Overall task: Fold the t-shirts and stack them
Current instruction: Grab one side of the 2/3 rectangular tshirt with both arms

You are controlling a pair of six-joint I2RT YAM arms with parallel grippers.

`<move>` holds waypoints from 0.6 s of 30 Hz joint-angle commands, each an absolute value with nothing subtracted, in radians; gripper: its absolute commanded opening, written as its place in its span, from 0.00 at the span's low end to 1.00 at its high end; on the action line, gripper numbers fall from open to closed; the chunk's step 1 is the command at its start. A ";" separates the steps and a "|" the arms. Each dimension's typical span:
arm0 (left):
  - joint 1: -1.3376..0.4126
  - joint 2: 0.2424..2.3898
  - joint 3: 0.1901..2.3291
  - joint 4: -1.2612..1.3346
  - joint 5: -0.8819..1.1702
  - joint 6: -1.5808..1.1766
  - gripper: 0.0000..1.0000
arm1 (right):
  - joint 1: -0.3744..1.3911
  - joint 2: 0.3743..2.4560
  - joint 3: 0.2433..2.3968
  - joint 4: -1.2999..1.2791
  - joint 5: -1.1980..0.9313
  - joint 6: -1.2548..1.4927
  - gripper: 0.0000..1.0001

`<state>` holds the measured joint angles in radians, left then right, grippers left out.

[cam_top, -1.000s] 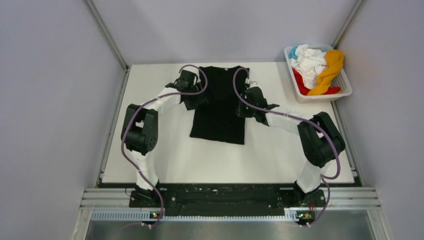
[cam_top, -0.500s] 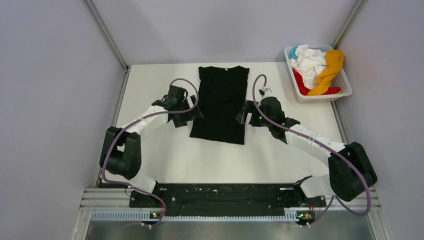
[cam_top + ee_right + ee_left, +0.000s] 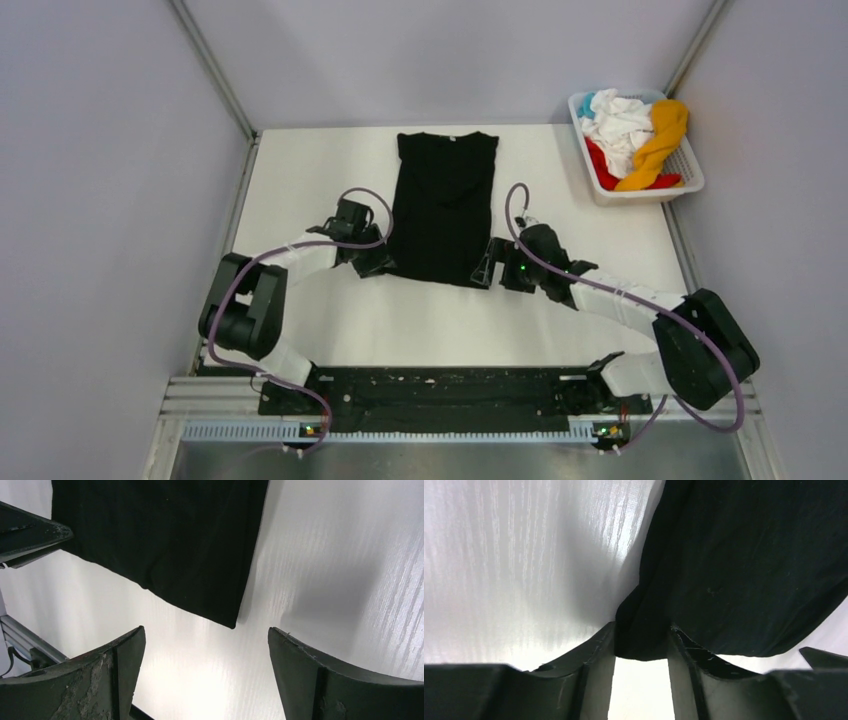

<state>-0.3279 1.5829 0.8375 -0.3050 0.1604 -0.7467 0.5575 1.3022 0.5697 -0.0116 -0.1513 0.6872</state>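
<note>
The black t-shirt (image 3: 443,205) lies flat on the white table, sleeves folded in, collar at the far end. My left gripper (image 3: 374,260) is at its near left hem corner. In the left wrist view my left gripper (image 3: 641,636) is closing on that bunched corner of the black t-shirt (image 3: 749,555). My right gripper (image 3: 490,272) is open and empty just off the near right hem corner. In the right wrist view the corner of the black t-shirt (image 3: 165,540) lies ahead of my right gripper (image 3: 206,636), apart from the fingers. The white t-shirt (image 3: 620,118), orange-yellow t-shirt (image 3: 662,138), red t-shirt (image 3: 603,166) and light blue t-shirt (image 3: 587,102) are heaped in the basket.
The white slatted basket (image 3: 645,193) stands at the far right corner of the table (image 3: 300,170). Grey walls close in the table on the left, far and right sides. A metal rail (image 3: 460,395) with the arm bases runs along the near edge.
Both arms have drawn back toward the near edge along the shirt's sides, from its upper part to its hem corners. The left gripper now has the left corner between its fingers.
</note>
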 commanded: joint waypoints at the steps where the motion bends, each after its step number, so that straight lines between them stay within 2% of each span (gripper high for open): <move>1: -0.325 1.625 0.800 -0.222 0.222 -0.765 0.40 | 0.580 1.336 0.560 0.023 -0.139 0.728 0.91; 3: -0.325 1.626 0.785 -0.212 0.237 -0.773 0.30 | 0.585 1.356 0.559 0.035 -0.140 0.744 0.91; 6: -0.325 1.615 0.770 -0.218 0.218 -0.776 0.01 | 0.598 1.387 0.557 0.056 -0.143 0.757 0.84; 9: -0.325 1.595 0.768 -0.230 0.191 -0.775 0.00 | 0.607 1.418 0.560 0.067 -0.132 0.771 0.74; 13: -0.325 1.585 0.769 -0.230 0.186 -0.774 0.00 | 0.611 1.452 0.555 0.086 -0.089 0.803 0.67; 18: -0.325 1.588 0.772 -0.231 0.183 -0.779 0.00 | 0.618 1.482 0.555 0.100 -0.090 0.818 0.43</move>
